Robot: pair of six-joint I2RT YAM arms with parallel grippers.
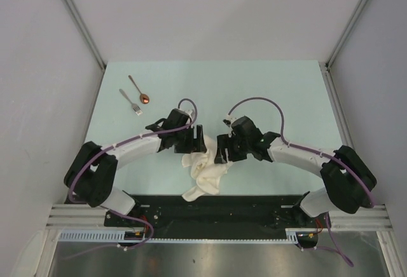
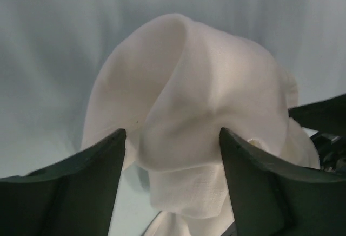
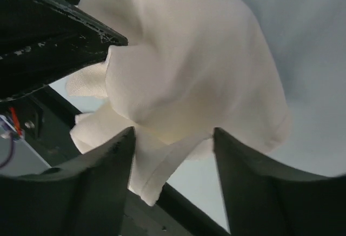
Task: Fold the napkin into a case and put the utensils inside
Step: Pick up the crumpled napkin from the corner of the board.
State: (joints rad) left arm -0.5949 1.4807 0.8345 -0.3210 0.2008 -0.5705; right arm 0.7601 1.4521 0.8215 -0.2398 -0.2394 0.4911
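The cream-white napkin (image 1: 205, 170) lies crumpled in a loose heap near the table's front edge, between my two grippers. My left gripper (image 1: 196, 143) is at its upper left, my right gripper (image 1: 222, 152) at its upper right. In the left wrist view the left gripper (image 2: 172, 133) is open, with a bulging fold of the napkin (image 2: 205, 84) between and beyond its fingers. In the right wrist view the right gripper (image 3: 174, 130) is open around a hanging fold of the napkin (image 3: 189, 57). The silver fork (image 1: 130, 101) and the copper-bowled spoon (image 1: 139, 90) lie at the far left.
The pale green table mat (image 1: 286, 93) ends at the black base rail (image 1: 210, 208) just below the napkin. Grey walls (image 1: 38, 67) close in the left, right and back. The left arm's finger (image 3: 54, 35) shows in the right wrist view, close to the cloth.
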